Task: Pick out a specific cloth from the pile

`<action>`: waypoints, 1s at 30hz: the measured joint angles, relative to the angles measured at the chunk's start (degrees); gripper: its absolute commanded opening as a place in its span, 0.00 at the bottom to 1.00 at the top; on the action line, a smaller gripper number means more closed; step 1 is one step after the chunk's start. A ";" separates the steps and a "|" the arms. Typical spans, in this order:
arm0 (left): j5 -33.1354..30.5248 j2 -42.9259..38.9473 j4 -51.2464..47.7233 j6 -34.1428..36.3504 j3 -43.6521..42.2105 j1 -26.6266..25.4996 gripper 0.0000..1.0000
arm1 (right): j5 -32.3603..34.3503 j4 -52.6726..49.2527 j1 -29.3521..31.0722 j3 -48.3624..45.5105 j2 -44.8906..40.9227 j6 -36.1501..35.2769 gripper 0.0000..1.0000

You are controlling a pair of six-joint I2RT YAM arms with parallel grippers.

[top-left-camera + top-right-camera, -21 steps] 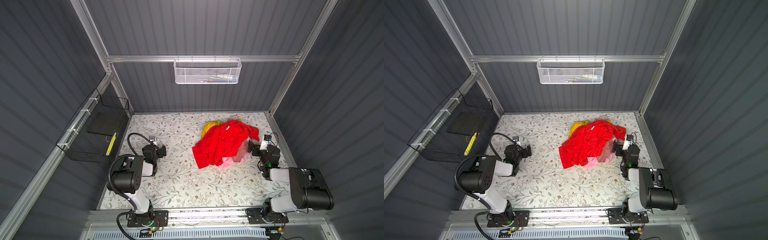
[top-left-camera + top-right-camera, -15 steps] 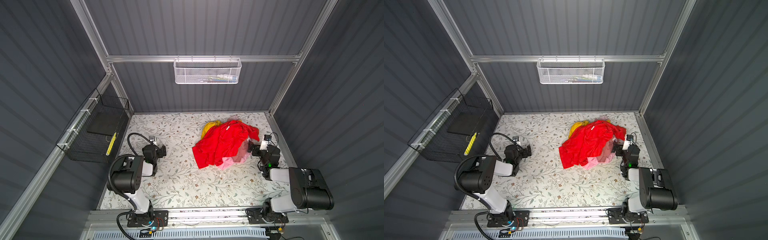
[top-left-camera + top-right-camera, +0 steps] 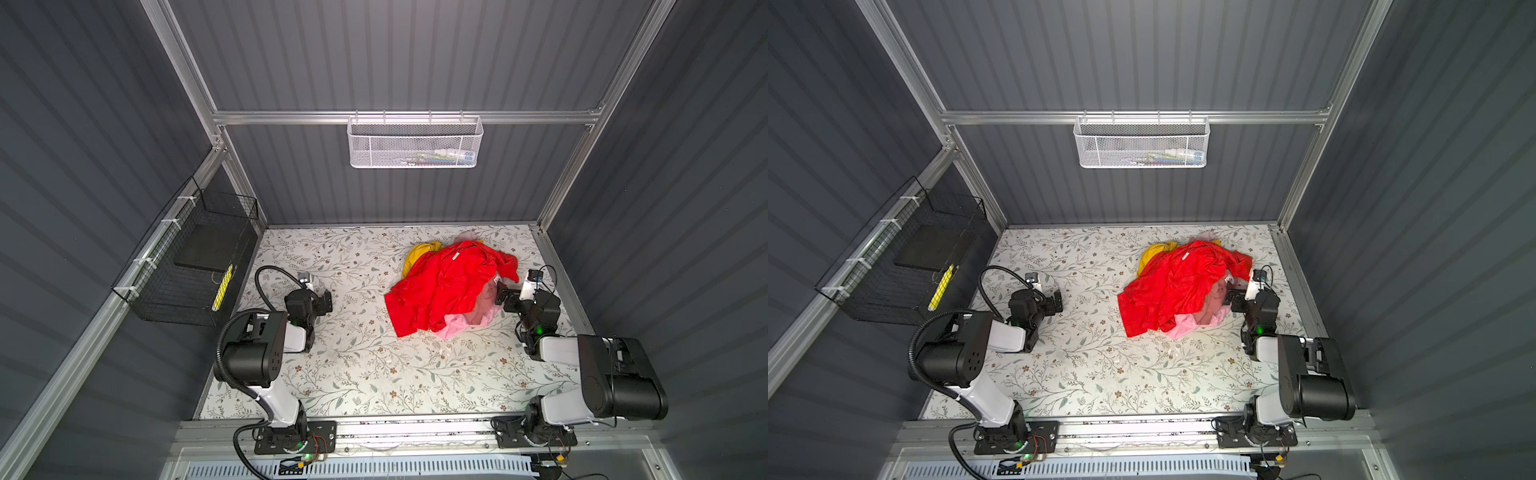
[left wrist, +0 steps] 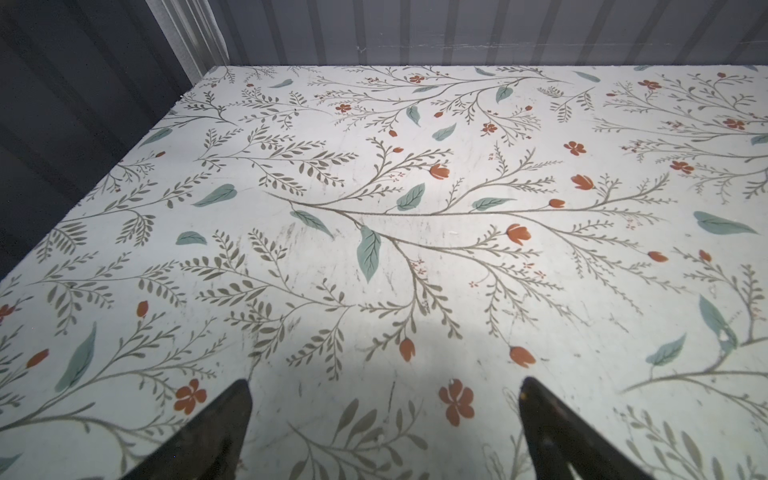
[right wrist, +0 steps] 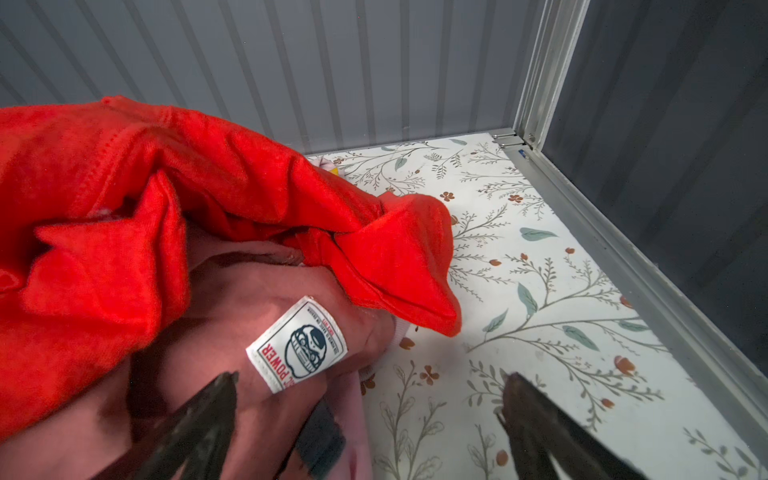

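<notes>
Your right gripper [image 5: 369, 377] gapes open over the dusty salmon-pink cloth with white logo patch [image 5: 232, 299], half-buried under the bright red garment [image 5: 104, 257]; bite too deep and red comes too. The left gripper [image 4: 384, 386] sits open, well apart.

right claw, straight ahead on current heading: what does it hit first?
Likely the salmon-pink cloth with the white patch, which lies partly inside the open right claw. The red garment folds over it just beyond. Depth is unclear from the wrist view.
</notes>
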 measured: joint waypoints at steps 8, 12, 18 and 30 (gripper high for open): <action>0.00 0.00 0.00 0.00 0.00 0.00 1.00 | 0.00 0.02 -0.04 0.00 0.00 0.00 0.99; -0.07 -0.02 -0.39 -0.02 0.17 0.00 1.00 | 0.07 0.00 -0.04 0.00 -0.02 0.15 0.99; -1.36 -4.85 -22.91 -2.93 12.81 0.02 1.00 | 2.19 -14.08 -1.31 3.17 -9.57 4.11 0.99; 0.66 -17.20 -33.99 -17.07 13.62 -1.86 1.00 | -9.01 -39.32 -9.16 3.89 -29.49 27.87 0.95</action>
